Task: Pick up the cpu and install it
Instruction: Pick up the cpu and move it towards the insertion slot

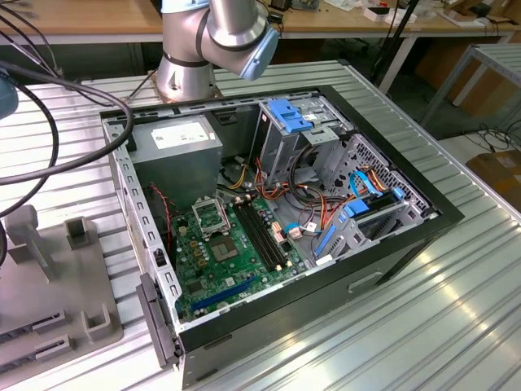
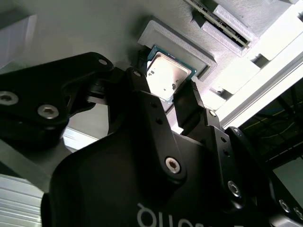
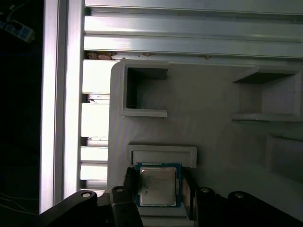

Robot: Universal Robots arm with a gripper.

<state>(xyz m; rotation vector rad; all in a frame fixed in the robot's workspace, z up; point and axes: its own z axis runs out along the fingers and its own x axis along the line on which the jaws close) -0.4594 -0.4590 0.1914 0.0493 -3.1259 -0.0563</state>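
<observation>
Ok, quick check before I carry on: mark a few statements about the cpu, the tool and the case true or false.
1. The cpu sits in a grey holder. True.
2. The tool is right at the cpu. True.
3. The cpu is already seated in the board's socket. False: it is in the grey holder.
4. The computer case is closed up. False: it lies open, with the motherboard exposed.

The gripper (image 2: 163, 84) points downward, its fingers (image 3: 130, 180) apparently spread apart.
</observation>
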